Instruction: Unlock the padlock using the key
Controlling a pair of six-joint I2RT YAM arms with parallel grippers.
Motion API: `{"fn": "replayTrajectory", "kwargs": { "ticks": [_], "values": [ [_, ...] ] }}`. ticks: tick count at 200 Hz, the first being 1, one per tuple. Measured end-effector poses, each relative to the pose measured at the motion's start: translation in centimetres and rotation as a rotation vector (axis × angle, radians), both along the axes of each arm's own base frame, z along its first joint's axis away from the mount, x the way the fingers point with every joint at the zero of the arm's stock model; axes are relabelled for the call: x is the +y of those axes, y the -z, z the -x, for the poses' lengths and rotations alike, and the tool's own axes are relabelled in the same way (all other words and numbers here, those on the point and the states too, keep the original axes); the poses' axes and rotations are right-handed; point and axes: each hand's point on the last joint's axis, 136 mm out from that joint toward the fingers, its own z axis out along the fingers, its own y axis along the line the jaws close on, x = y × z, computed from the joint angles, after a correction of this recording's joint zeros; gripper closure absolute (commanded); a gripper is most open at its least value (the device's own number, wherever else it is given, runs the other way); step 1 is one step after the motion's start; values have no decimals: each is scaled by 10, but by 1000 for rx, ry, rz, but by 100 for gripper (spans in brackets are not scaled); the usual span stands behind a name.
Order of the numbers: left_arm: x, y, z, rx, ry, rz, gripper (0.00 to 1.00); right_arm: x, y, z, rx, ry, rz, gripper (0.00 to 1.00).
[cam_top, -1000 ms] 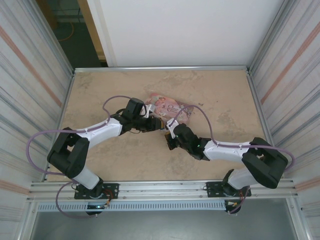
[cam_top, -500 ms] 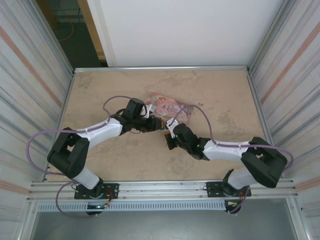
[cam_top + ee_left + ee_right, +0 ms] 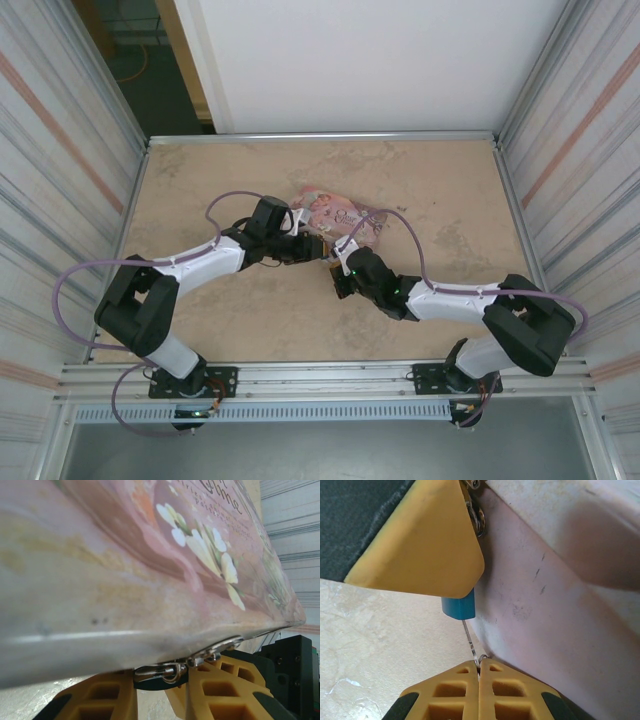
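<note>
Both my arms reach inward, elbows out, wrists nearly meeting.
Left gripper (image 3: 160,687) is clamped narrow on the padlock (image 3: 460,605); right gripper (image 3: 479,668) pinches the key (image 3: 469,639), fingertips together.

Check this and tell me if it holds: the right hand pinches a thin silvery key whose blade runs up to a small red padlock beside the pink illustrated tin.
One thing is wrong: the padlock's body is blue, not red. In the right wrist view, the right hand pinches the thin silvery key, whose blade runs up to the small blue padlock beside the pink illustrated tin.
</note>
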Motion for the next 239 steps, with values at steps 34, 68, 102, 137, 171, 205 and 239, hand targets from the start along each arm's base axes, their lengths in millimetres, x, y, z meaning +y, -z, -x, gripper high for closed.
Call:
{"fn": "replayTrajectory", "kwargs": {
  "ticks": [34, 68, 102, 137, 171, 205, 239],
  "values": [
    [0, 0, 0, 0, 0, 0, 81, 0, -1, 0, -2, 0, -3, 100],
    [0, 0, 0, -2, -1, 1, 81, 0, -4, 1, -7, -1, -11, 100],
    [0, 1, 0, -2, -1, 2, 81, 0, -7, 1, -8, 1, -24, 100],
    [0, 0, 0, -1, -2, 3, 81, 1, -8, 1, 0, 9, -41, 100],
    [0, 0, -3, -11, -10, 7, 81, 3, -8, -1, -4, 10, -53, 100],
    [1, 0, -5, -8, -27, 4, 81, 6, -5, -3, -16, 11, -69, 100],
    [3, 2, -7, -10, -44, -6, 82, 11, -2, -7, -25, 6, -91, 100]
  ]
}}
